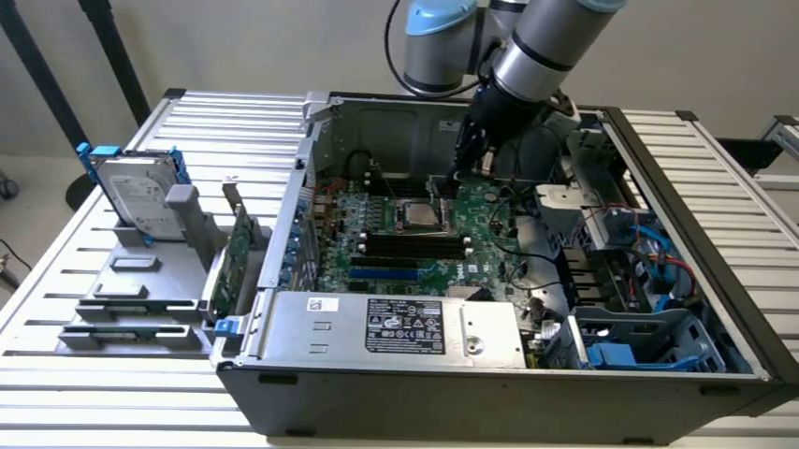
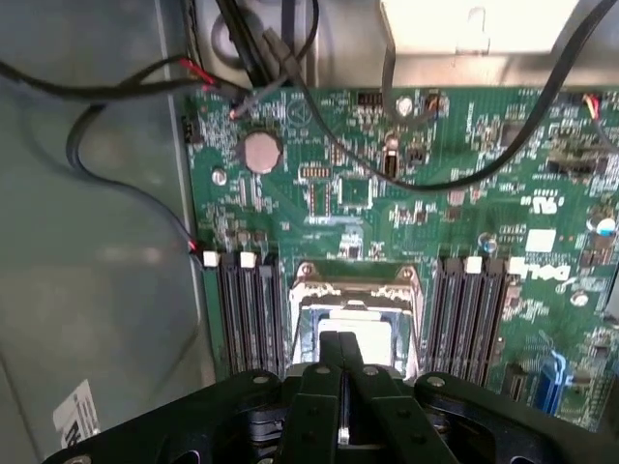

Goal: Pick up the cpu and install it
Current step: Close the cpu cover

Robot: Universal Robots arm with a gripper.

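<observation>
The end effector (image 1: 465,174) (fingers pinched together, empty) hangs inside the computer case (image 1: 500,393), at one o'clock of the cpu (image 1: 421,215), which lies in the socket on the green board (image 1: 481,264).

Open PC case (image 1: 702,220) sits on table (image 1: 225,117) w/ mobo (image 1: 481,238) flat inside, cpu (image 1: 418,214) in socket (image 2: 308,274) mid-board btwn RAM slots (image 2: 247,309), gripper (image 1: 465,171) close above it, PSU box (image 1: 393,325) along case's near edge, drive bays (image 1: 649,341) at exterior view's right, hard drive (image 1: 135,198) & card (image 1: 225,276) in racks (image 1: 138,299) outside at its left.
</observation>
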